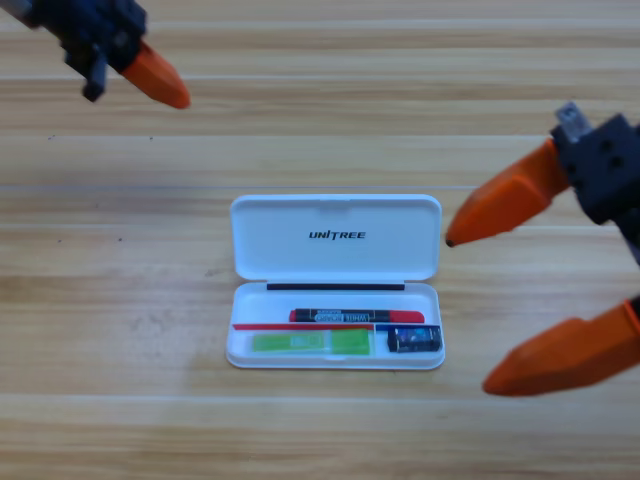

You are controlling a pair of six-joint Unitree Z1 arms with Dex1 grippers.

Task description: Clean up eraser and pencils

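glossy white plastic case (336, 222), wooden table (120, 300)

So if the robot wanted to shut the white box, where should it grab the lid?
Probably the lid's far long edge, coming from above. The lid stands tilted open behind the tray, hinged along the near side, so lifting the far edge swings it over the pens and eraser. The right hand, open beside the box, is nearer than the left hand.
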